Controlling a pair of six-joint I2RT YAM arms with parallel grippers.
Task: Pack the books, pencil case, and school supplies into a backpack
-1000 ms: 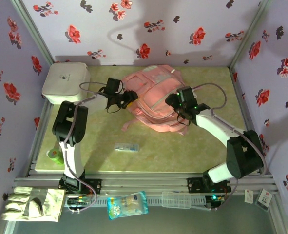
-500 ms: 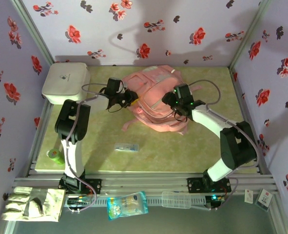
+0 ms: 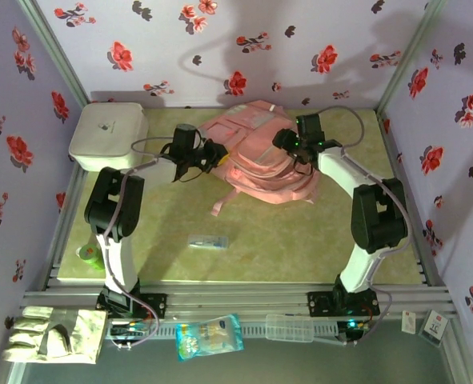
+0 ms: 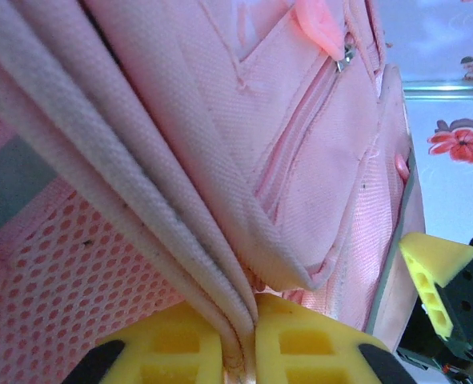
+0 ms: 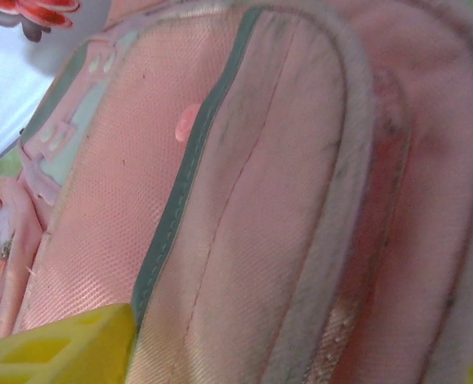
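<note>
The pink backpack (image 3: pixel 256 164) lies at the back middle of the table. My left gripper (image 3: pixel 212 156) is at its left edge. In the left wrist view this gripper (image 4: pixel 250 324) is shut on folds of the backpack's (image 4: pixel 316 152) pale trim. My right gripper (image 3: pixel 290 144) is at the backpack's upper right. In the right wrist view this gripper (image 5: pixel 292 352) straddles a thick padded part of the backpack (image 5: pixel 244 200), with a yellow finger (image 5: pixel 60 352) pressed against it. A small clear packet (image 3: pixel 208 241) lies on the mat in front. A green roll (image 3: pixel 90 254) sits at the near left. The books and the pencil case are out of view.
A white rounded box (image 3: pixel 108 134) stands at the back left corner. Off the table's front rail lie a blue-white bag (image 3: pixel 208 336), a pale glove (image 3: pixel 56 334) and a clear container (image 3: pixel 288 326). Flowered walls close in the back and both sides.
My left gripper has shut on the backpack's trim. My right gripper has moved toward the back wall, and the backpack has shifted back and turned with it.
</note>
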